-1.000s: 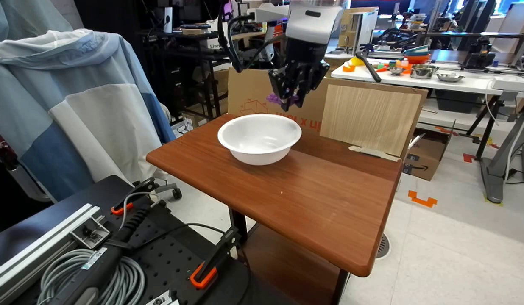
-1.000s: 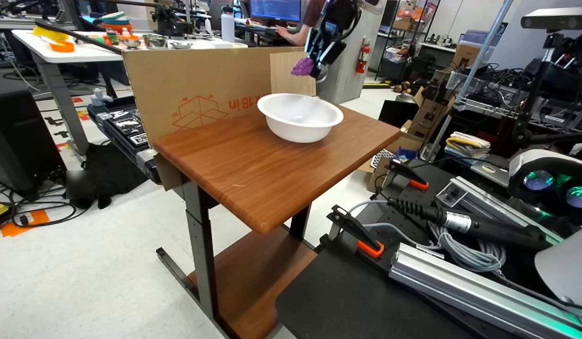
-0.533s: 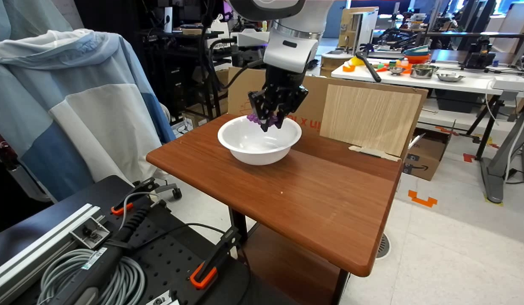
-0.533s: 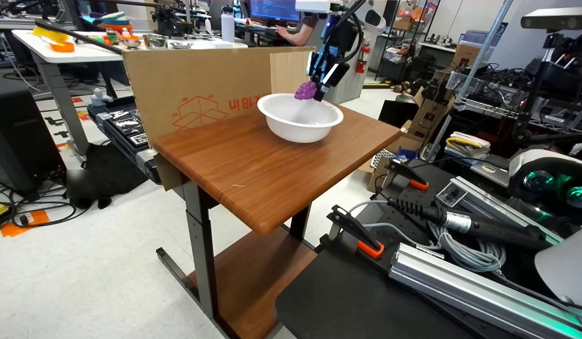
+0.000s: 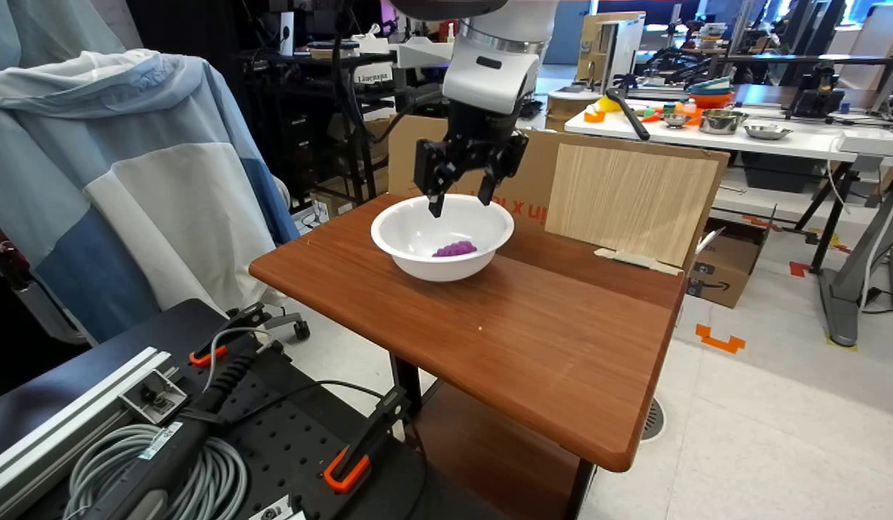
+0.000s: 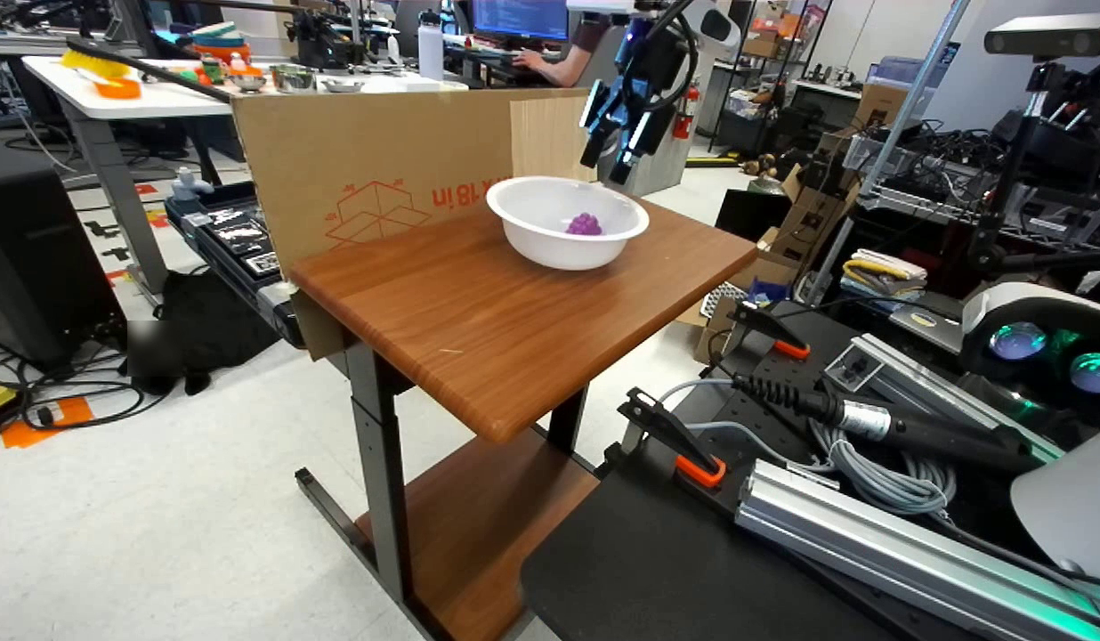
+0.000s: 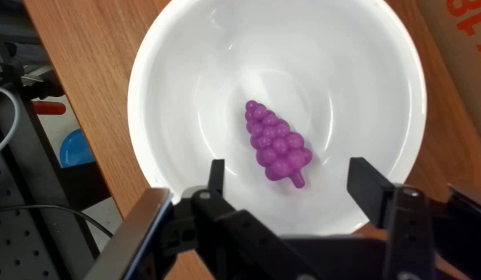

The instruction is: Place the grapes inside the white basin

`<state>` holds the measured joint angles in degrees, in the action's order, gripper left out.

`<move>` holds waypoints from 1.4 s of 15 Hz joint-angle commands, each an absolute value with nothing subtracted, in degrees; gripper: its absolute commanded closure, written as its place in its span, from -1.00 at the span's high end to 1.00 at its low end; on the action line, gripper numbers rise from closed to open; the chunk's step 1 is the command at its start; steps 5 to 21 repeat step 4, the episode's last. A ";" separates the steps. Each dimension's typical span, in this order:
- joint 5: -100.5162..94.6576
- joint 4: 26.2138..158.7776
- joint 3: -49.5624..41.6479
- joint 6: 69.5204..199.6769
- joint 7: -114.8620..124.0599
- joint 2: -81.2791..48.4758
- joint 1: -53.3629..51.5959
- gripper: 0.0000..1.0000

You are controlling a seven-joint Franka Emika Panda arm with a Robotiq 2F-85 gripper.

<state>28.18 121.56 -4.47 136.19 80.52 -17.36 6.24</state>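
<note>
The purple grapes (image 7: 279,144) lie on the floor of the white basin (image 7: 147,116), a bit off its middle in the wrist view. Both exterior views also show the grapes (image 5: 455,249) inside the basin (image 6: 563,254), which stands upright on the table. Over the basin's rim hangs my gripper (image 5: 461,205), open, its two fingers spread wide with nothing between them. In the wrist view the fingers (image 7: 367,186) frame the lower part of the basin, and the grapes sit below them, apart from both.
The brown table (image 5: 548,339) carries the basin close to its back edge. A cardboard sheet (image 6: 354,160) rises along that edge, with a light wood panel (image 5: 627,202) on it. A black pegboard bench (image 6: 657,552) with clamps and cables stands in front.
The arm has come down over the basin holding the grapes. Since half a second ago the jaws have opened, and the grapes have dropped from them into the basin.
</note>
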 commanded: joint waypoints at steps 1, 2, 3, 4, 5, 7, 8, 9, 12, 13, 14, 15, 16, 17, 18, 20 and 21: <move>31.07 128.18 -5.23 136.33 77.35 -7.83 7.14 1.00; 29.03 123.37 -5.26 136.03 79.40 -14.17 6.14 0.92; 29.22 124.51 -5.48 136.01 79.10 -12.27 6.35 0.99; 29.31 125.50 -5.63 136.01 78.93 -10.72 6.51 1.00; 29.31 125.50 -5.63 136.01 78.93 -10.72 6.51 1.00; 29.31 125.50 -5.63 136.01 78.93 -10.72 6.51 1.00; 29.31 125.50 -5.63 136.01 78.93 -10.72 6.51 1.00; 29.31 125.50 -5.63 136.01 78.93 -10.72 6.51 1.00; 29.31 125.50 -5.63 136.01 78.93 -10.72 6.51 1.00; 29.31 125.50 -5.63 136.01 78.93 -10.72 6.51 1.00; 29.31 125.50 -5.63 136.01 78.93 -10.72 6.51 1.00; 29.31 125.50 -5.63 136.01 78.93 -10.72 6.51 1.00; 29.31 125.50 -5.63 136.01 78.93 -10.72 6.51 1.00; 29.31 125.50 -5.63 136.01 78.93 -10.72 6.51 1.00; 29.31 125.50 -5.63 136.01 78.93 -10.72 6.51 1.00; 29.31 125.50 -5.63 136.01 78.93 -10.72 6.51 1.00; 29.31 125.50 -5.63 136.01 78.93 -10.72 6.51 1.00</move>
